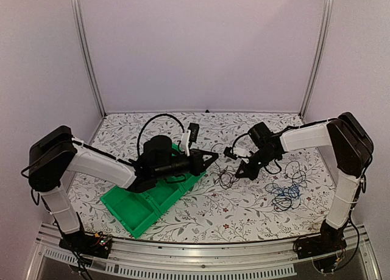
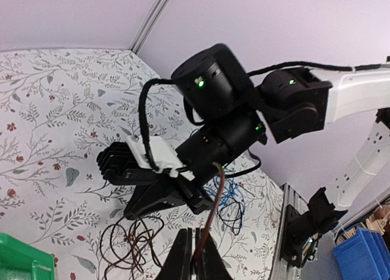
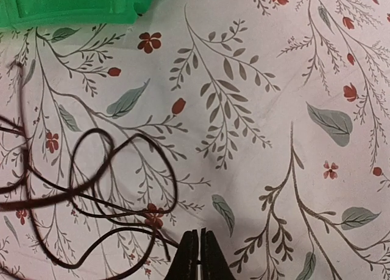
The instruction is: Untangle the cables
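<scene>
A dark brown cable tangle lies on the floral table between the two grippers. A blue cable coil and thin black loops lie to its right. My left gripper is shut on a brown cable strand, whose short loose end sticks up from the fingertips. My right gripper hangs low over the tangle with its jaws shut. In the right wrist view, dark loops lie left of that gripper. One strand reaches its left finger; I cannot tell whether it is pinched.
A green bin sits under the left arm, and its edge shows in the right wrist view. The table's right rail and a blue box beyond it show in the left wrist view.
</scene>
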You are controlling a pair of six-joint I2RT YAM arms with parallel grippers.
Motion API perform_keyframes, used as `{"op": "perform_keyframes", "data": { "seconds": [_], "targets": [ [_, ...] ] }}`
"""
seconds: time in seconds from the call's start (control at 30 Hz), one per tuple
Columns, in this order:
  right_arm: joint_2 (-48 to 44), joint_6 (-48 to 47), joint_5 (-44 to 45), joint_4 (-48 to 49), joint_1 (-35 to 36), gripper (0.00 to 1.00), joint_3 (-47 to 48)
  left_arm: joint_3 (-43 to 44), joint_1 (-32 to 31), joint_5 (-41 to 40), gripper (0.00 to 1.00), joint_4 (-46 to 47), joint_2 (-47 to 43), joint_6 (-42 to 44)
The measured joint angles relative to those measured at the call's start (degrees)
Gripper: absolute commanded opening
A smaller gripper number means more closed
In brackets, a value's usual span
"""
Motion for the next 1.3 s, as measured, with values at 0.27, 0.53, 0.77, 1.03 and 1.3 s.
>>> {"op": "perform_keyframes", "data": {
  "seconds": [0.27, 0.53, 0.77, 1.03, 1.3],
  "targets": [
    [-0.2, 0.9, 3.3, -0.7, -2.2, 0.00, -0.2, 0.5, 0.5, -4.9, 0.00, -12.5, -23.7, 8.5],
    [-1.7, 1.4, 6.3, -2.0, -13.3, 0.00, -0.2, 6.2, 0.6, -16.0, 0.00, -27.7, -41.5, 19.6],
    [-2.0, -0.3, 14.5, -2.2, -19.1, 0.00, -0.2, 14.7, 1.0, -26.8, 0.00, -41.4, -49.9, 28.4],
    [-2.1, -2.4, 20.8, -2.2, -25.7, 0.00, -0.2, 25.3, 1.3, -36.7, 0.00, -54.4, -53.7, 34.5],
    [-2.1, -2.9, 23.2, -2.2, -27.1, 0.00, -0.5, 29.7, 1.4, -43.6, 0.00, -62.9, -56.3, 36.1]
  ]
}}
